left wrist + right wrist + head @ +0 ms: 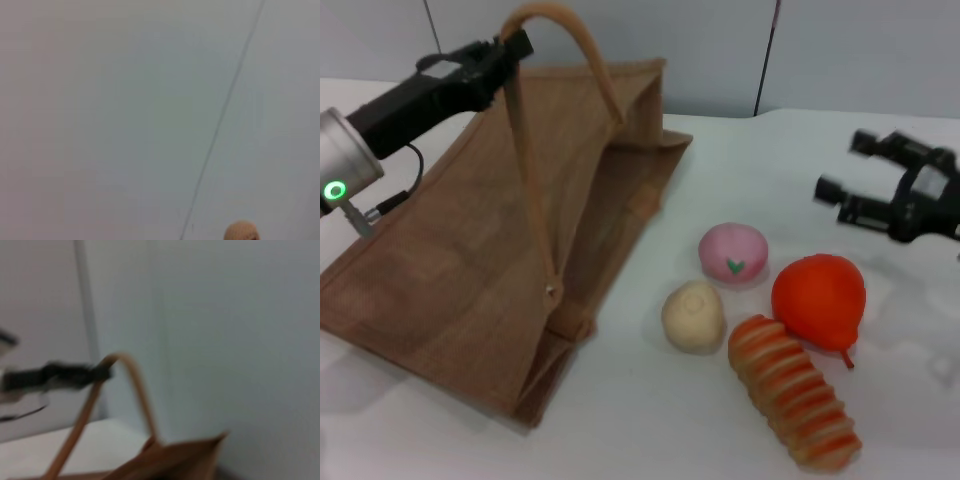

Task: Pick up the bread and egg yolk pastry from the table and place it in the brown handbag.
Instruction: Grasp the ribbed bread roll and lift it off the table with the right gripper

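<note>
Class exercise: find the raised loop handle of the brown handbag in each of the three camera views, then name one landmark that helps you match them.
Head view: the loop handle arches up at upper left, held at its top by the left gripper.
Left wrist view: only a small tan tip at the bottom edge, probably the handle.
Right wrist view: the handle arches left of centre above the brown handbag.
Shared landmark: the left gripper at the handle's top, in the head and right wrist views.

Rough woven brown handbag (470, 270); ridged bread (795, 392); smooth white table (650, 420).
</note>
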Tool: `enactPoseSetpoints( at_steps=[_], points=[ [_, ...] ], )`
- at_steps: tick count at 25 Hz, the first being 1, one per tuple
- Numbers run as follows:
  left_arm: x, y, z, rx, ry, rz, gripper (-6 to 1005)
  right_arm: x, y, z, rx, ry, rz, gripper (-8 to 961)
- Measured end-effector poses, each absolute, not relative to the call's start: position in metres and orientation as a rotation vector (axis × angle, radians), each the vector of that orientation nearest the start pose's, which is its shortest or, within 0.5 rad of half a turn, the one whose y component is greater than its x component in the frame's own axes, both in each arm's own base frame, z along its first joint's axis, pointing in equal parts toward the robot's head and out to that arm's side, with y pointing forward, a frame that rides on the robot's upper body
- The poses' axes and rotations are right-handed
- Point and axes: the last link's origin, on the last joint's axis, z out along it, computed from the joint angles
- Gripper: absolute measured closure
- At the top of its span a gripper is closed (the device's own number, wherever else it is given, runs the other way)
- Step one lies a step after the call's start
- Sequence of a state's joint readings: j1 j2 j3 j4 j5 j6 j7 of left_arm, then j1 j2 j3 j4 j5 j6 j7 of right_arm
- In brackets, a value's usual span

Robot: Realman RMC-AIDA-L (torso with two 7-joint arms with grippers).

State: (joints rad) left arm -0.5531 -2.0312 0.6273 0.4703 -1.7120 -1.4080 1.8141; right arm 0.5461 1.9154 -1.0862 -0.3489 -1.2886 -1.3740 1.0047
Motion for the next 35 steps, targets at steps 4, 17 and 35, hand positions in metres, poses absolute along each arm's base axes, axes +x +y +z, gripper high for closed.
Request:
enactPoseSetpoints(
  at_steps=[4,17,35],
  points=[
    [-0.250,0.363,0.058,-2.102,-0.630,-1.345,876,0.256,0.350,0.018,-2.643,0.329,0.839,96],
    [-0.258,0.350,0.072,-2.028,-0.584,-1.423,874,0.235,0.322,-0.014,-3.025,0.359,0.489,96],
    [-0.276,0.344,0.087,-1.918,-0.612,-1.419,872,0.214,0.304,-0.002,-2.876,0.575,-0.155,99]
  ],
)
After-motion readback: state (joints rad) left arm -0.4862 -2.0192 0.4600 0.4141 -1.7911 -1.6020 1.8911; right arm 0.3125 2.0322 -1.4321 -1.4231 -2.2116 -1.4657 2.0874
